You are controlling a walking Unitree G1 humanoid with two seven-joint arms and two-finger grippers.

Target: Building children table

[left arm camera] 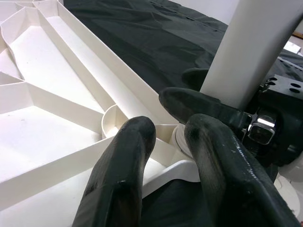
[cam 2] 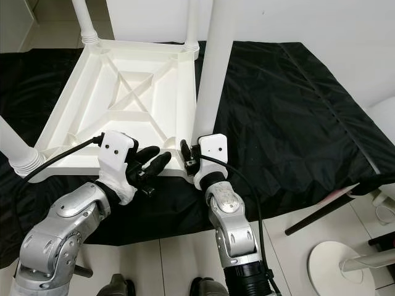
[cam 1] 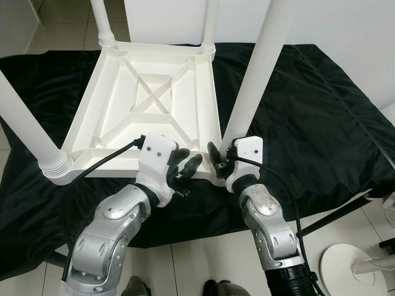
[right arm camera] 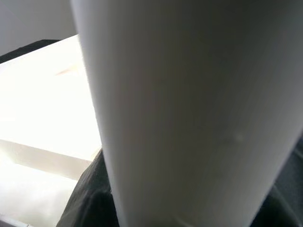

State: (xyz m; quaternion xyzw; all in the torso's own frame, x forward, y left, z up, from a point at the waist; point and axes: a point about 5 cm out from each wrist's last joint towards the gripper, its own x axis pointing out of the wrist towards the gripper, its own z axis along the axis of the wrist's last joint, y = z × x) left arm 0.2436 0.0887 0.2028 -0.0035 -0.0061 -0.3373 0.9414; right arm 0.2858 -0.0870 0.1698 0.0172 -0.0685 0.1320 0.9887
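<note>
Last leg being seated at the near right corner of the upturned table

The table [cam 1: 148,105] lies upside down on a black sheet [cam 1: 308,123]. The right claw [cam 1: 217,161] is clamped low on the leg [cam 1: 256,74]; the left claw [cam 1: 185,169], fingers apart, is parked beside it. Leg's probably best kept plumb while twisted in.

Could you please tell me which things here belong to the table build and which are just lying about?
Job:
tabletop, upside down
leg at its near corner
other legs
right gripper, at that leg's base
left gripper, beside it

Lying about:
black cloth under the tabletop
white round base on the floor
</note>
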